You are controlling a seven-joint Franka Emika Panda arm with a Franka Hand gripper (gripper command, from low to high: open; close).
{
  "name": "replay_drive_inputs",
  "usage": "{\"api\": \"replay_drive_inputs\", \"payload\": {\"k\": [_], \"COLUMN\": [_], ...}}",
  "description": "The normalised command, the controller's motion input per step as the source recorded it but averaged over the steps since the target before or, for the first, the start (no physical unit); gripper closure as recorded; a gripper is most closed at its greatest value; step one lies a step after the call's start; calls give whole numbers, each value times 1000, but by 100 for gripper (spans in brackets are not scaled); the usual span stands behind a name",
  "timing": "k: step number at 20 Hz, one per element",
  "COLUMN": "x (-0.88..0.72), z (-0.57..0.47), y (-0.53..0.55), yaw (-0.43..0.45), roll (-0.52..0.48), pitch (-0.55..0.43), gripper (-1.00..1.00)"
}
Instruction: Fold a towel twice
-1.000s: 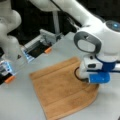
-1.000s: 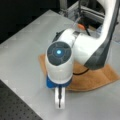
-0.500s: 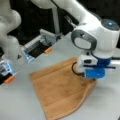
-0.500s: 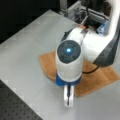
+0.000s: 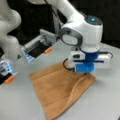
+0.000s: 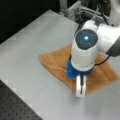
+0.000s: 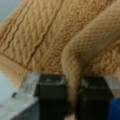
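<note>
The orange-brown towel (image 5: 53, 91) lies spread on the grey table in both front views, with its right-hand edge raised into a curved ridge (image 5: 75, 90). My gripper (image 5: 86, 73) hangs over that edge, shut on it. In the wrist view a fold of the towel (image 7: 82, 47) rises from the flat cloth and runs down between the two black pads (image 7: 51, 96) of the gripper (image 7: 72, 100). In a front view the gripper (image 6: 81, 87) points down at the near edge of the towel (image 6: 56, 62), and my arm covers the middle of the cloth.
The base of my white arm (image 5: 10, 37) stands at a front view's left, beside a grey fixture (image 5: 37, 46) with orange parts and a blue-lit device (image 5: 5, 70). A dark perforated board (image 6: 15, 107) borders the table at a front view's bottom left.
My gripper has moved left in one front view and right in the other, drawing the pinched towel edge up and over the flat cloth.
</note>
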Motion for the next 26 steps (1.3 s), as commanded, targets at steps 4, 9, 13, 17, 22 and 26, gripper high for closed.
{"api": "replay_drive_inputs", "payload": {"k": [4, 9, 13, 17, 22, 26], "x": [-333, -277, -312, -338, -332, -336], "z": [-152, -120, -48, -46, -67, -79], "y": [-34, 122, 187, 146, 67, 30], "yaw": [-34, -97, -175, -220, -197, -166], "roll": [62, 89, 102, 100, 104, 106], "pitch": [-276, -176, -86, -54, -40, -36], "gripper": [100, 100, 100, 100, 100, 100]}}
